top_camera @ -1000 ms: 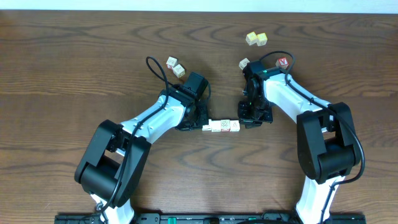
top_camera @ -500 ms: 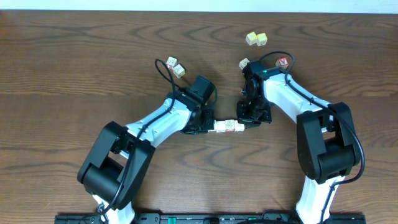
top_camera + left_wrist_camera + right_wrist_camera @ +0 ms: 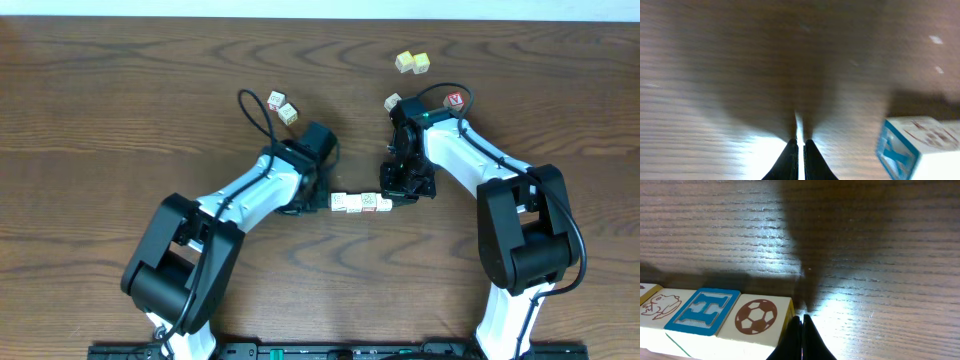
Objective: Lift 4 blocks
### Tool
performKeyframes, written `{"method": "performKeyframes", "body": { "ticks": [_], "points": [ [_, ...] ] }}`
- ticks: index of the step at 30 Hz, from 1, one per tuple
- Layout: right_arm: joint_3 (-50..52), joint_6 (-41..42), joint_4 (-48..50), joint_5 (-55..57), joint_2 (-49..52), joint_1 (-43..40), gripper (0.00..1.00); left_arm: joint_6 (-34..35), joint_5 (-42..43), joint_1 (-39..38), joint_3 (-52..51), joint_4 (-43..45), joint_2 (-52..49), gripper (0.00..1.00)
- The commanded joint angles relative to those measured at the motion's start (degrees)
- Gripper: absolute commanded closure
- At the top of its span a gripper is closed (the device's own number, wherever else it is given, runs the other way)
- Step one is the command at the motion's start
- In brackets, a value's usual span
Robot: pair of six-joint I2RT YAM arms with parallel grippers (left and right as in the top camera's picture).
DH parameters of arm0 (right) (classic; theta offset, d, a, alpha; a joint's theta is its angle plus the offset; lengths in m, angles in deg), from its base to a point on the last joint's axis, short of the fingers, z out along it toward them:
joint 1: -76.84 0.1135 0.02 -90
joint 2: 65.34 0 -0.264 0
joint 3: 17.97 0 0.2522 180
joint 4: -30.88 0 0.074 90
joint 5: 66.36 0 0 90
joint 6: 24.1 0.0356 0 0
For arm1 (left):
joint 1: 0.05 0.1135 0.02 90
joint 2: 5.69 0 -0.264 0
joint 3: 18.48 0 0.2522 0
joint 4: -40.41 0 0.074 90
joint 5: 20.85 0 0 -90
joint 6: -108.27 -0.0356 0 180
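While both pairs of jaws are pressing fully together and gripping nothing, the left gripper [image 3: 799, 152] is pointing down at the table [image 3: 715, 75], with the end block [image 3: 917, 145] lying off to one side, apart from its tips. The right gripper [image 3: 801, 330] is sitting with its tips just beside the football-printed end of the blocks [image 3: 715, 312], which are lying in a touching row between the two grippers.

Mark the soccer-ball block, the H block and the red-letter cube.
soccer-ball block [image 3: 756, 316], right wrist view, on the ball print
H block [image 3: 702, 311], right wrist view, on the blue letter
red-letter cube [image 3: 455, 100], overhead view, top face
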State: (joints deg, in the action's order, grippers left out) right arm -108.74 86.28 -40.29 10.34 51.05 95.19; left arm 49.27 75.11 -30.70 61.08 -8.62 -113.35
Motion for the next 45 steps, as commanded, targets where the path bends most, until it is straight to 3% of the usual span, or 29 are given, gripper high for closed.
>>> {"method": "performKeyframes", "body": {
  "ticks": [1,9,22,45],
  "points": [
    [0.31,0.57,0.02,-0.26,-1.27,0.5,0.99,-1.38,-2.58,1.79,2.73,-0.26,3.76,0.93],
    [0.31,0.59,0.63,-0.28,-1.27,0.5,0.99,-2.23,0.07,1.79,3.72,6.71,7.87,0.93],
    [0.31,0.59,0.87,-0.28,-1.27,0.5,0.99,-0.02,3.72,-4.2,3.69,14.32,0.59,0.93],
    [0.31,0.57,1.05,-0.26,-1.27,0.5,0.99,2.75,4.13,-6.03,2.64,11.76,-0.7,0.93]
  ]
}}
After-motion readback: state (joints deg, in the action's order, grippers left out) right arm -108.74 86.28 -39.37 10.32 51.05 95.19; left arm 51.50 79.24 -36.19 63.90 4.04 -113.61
